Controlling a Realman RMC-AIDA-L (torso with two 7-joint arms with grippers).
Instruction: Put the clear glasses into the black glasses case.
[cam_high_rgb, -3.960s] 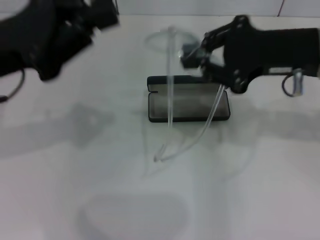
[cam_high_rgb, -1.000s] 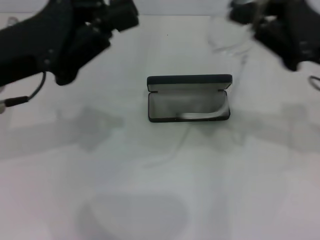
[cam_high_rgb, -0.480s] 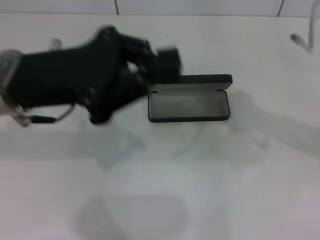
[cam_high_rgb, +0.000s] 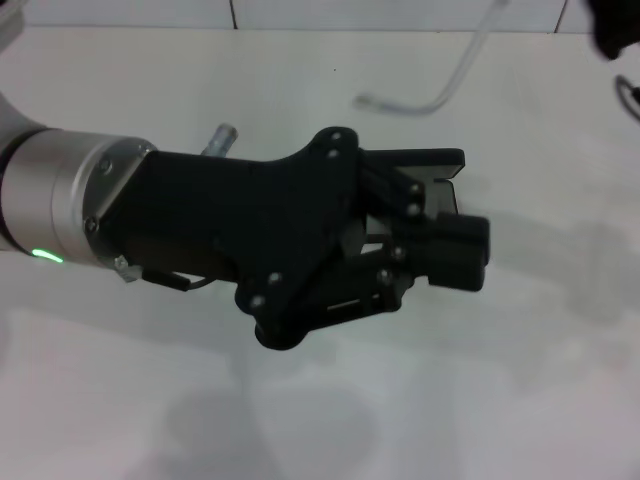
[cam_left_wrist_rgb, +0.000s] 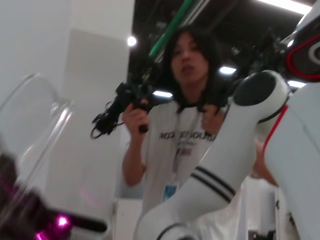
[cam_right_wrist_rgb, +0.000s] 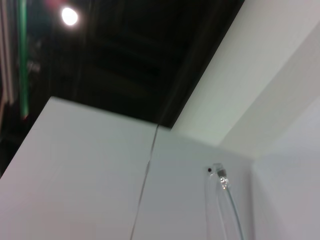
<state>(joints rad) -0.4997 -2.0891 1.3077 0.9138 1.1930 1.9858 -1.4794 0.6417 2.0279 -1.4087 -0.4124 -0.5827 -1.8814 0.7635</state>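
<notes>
The white table (cam_high_rgb: 320, 400) fills the head view, with a tiled wall edge along the far side. The left arm's silver cuff and black wrist stretch across the middle of the table from the robot's left, and the left gripper (cam_high_rgb: 470, 250) hangs over the black glasses case (cam_high_rgb: 440, 160), hiding most of it; only the case's far edge and its right end show past the black fingers (cam_high_rgb: 460, 235). Whether the lid is up or down cannot be made out behind the arm. The left gripper's fingers lie close together, but whether they are closed on anything cannot be told.

The right gripper (cam_high_rgb: 618, 25) shows only as a dark shape at the far right corner of the head view, and its finger state cannot be told either. The clear glasses (cam_high_rgb: 445, 90) are up in the air near that corner, well apart from the case: one thin transparent arm curves down and toward the robot's left, ending above the table beyond the case. In the right wrist view a clear temple tip (cam_right_wrist_rgb: 220, 180) shows against a white wall.

The left wrist view shows a curved clear lens (cam_left_wrist_rgb: 35, 130) at its edge, a person (cam_left_wrist_rgb: 185, 125) holding a black controller, and a white robot arm (cam_left_wrist_rgb: 225, 165)
</notes>
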